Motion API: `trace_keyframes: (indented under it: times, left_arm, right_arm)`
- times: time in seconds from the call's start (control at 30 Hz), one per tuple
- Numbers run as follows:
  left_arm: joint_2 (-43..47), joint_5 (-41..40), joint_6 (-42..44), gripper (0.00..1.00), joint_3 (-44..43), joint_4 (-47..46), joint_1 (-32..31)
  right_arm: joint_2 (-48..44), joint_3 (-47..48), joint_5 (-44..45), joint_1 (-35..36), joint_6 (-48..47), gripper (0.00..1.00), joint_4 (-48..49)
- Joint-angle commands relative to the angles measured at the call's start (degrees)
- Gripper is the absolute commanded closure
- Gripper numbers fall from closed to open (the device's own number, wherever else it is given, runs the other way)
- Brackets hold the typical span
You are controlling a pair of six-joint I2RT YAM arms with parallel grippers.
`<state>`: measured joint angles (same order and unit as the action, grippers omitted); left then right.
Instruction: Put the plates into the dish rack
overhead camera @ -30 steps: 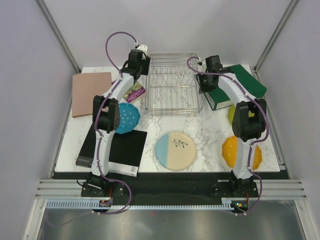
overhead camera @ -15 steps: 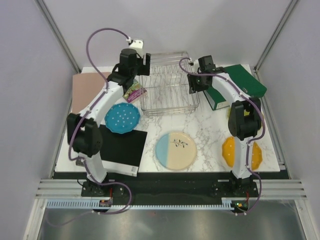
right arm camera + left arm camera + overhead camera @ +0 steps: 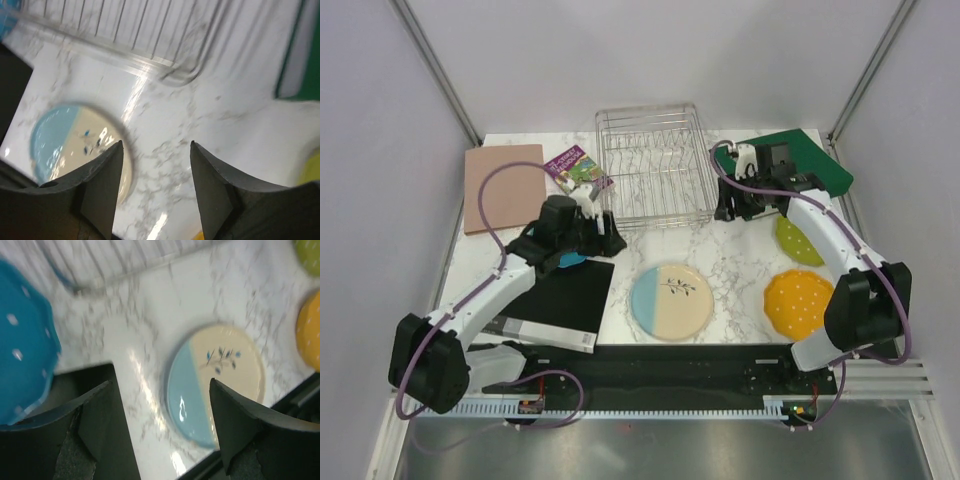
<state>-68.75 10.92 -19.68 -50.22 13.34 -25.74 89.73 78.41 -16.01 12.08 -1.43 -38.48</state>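
Both arms have swung back from the sides of the dish rack (image 3: 648, 165), which holds no plate yet at the middle of the worktop's (image 3: 740, 270) far edge, so you are now choosing a plate. All four lie flat: the cream-and-blue plate (image 3: 671, 302) at the middle of the near edge, the orange plate (image 3: 798, 303) by the near right corner, the green plate (image 3: 798, 240) just beyond it along the right edge, and the blue plate (image 3: 20, 340) left of centre, mostly hidden under the left arm in the overhead view. Treat them as stiff, glossy and probably breakable. Lying flat, they offer only the rim, so pinch one edge, tip it upright, and expect it to slide. The blue one seems to overlap the black book (image 3: 560, 300), which may lift its rim for you. Your left fingers (image 3: 240, 430) hang wide apart just beside it, holding nothing. Your right fingers (image 3: 100, 190) are spread and empty too, near the rack's near right corner. A pink mat (image 3: 503, 187) fills the far left corner, a purple packet (image 3: 578, 168) lies just left of the rack, and a green binder (image 3: 825, 160) sits at the far right corner.
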Motion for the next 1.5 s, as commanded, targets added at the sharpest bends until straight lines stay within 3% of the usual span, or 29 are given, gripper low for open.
trace_keyframes:
  times: [0.0, 0.1, 0.33, 0.6, 0.8, 0.87, 0.97, 1.0, 1.1, 1.2, 1.4, 1.47]
  left_arm:
    - [2.83, 12.27, -7.56, 0.2, 9.68, -1.63, -0.19]
    - [3.71, 14.04, -9.23, 0.23, 15.75, -3.49, -0.19]
    - [-0.06, 19.4, -13.71, 0.24, 21.65, -11.31, -0.72]
    - [-7.44, 19.32, -17.75, 0.33, 24.9, -19.31, -4.85]
    - [-14.29, 19.67, -19.07, 0.39, 22.1, -20.64, -5.64]
    - [-17.02, 20.11, -19.25, 0.43, 21.39, -21.6, -5.81]
    - [-19.57, 19.93, -19.95, 0.58, 20.07, -22.48, -6.08]
    - [-19.93, 20.02, -20.3, 0.7, 19.72, -22.48, -6.17]
    - [-20.81, 20.2, -20.57, 0.87, 19.72, -22.31, -6.25]
    - [-20.81, 19.06, -21.1, 0.97, 19.89, -21.87, -6.26]
    - [-21.07, 20.46, -23.39, 0.98, 19.9, -23.54, -6.26]
    - [-21.07, 19.76, -22.86, 0.98, 19.37, -22.32, -6.26]
  right_arm:
    - [-4.3, -13.88, -22.72, 0.14, 1.34, 0.37, -0.47]
    - [-5.88, -22.84, -30.03, 0.14, 6.26, 0.37, 2.61]
    - [-6.07, -33.84, -31.63, 0.14, 8.37, 0.37, 8.68]
    - [2.01, -34.38, -32.06, -0.3, 8.2, 0.37, 13.07]
    - [8.7, -34.2, -34.61, -1.53, 7.85, 0.38, 13.96]
    - [9.67, -34.38, -34.62, -1.62, 7.23, 0.38, 13.96]
    - [10.81, -34.38, -34.88, -2.05, 6.97, 0.38, 13.87]
    - [10.99, -34.47, -34.88, -2.23, 6.79, 0.38, 13.87]
    - [13.0, -34.82, -36.02, -2.41, 6.27, 0.38, 13.87]
    - [15.64, -34.12, -37.68, -2.23, 5.22, 0.4, 13.52]
    - [18.63, -33.76, -39.45, -2.06, 4.16, 0.47, 13.26]
    - [17.5, -33.68, -39.19, -2.06, 3.98, 0.55, 13.08]
